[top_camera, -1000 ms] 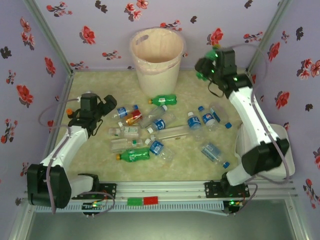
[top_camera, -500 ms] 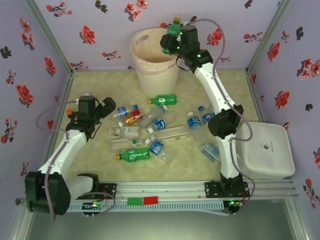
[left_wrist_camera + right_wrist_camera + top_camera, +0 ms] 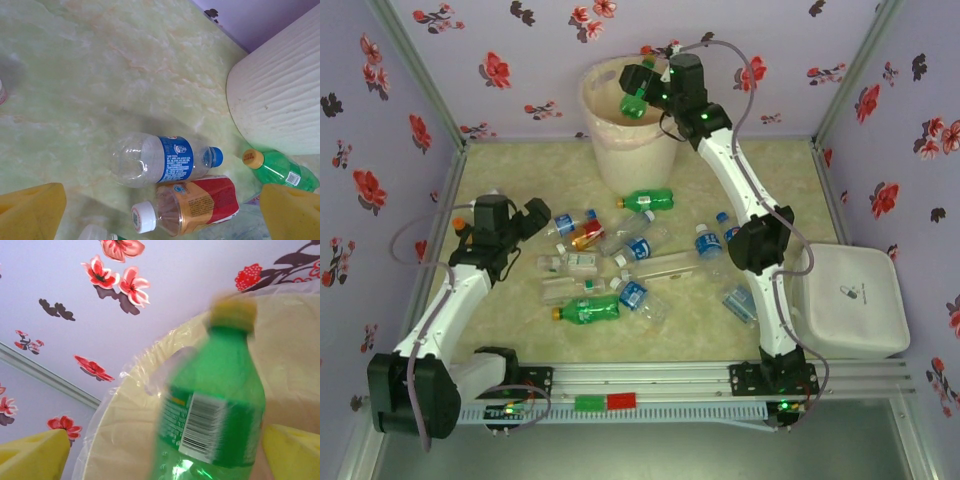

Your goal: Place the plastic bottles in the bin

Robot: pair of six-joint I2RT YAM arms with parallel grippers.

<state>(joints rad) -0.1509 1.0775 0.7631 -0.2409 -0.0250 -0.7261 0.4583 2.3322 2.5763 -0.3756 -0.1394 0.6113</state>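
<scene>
Swung further left since half a second ago, the right tool [image 3: 649, 87] hangs over the mouth of the bin [image 3: 610, 150], its fingers spread wide. A green yellow-capped bottle [image 3: 215, 405] shows blurred between them, touching neither. The left tool [image 3: 534, 214], also spread, hovers above a clear blue-labelled bottle [image 3: 165, 160] and an amber bottle [image 3: 195, 205] lying side by side on the counter [image 3: 720, 170].

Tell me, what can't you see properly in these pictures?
- Right wrist view: the green bottle is blurred, and its base is cut off by the bottom edge.
- Top view: part of the bin inside is hidden by the green bottle.
- Left wrist view: a second green bottle is slightly hidden behind a yellow finger.
</scene>
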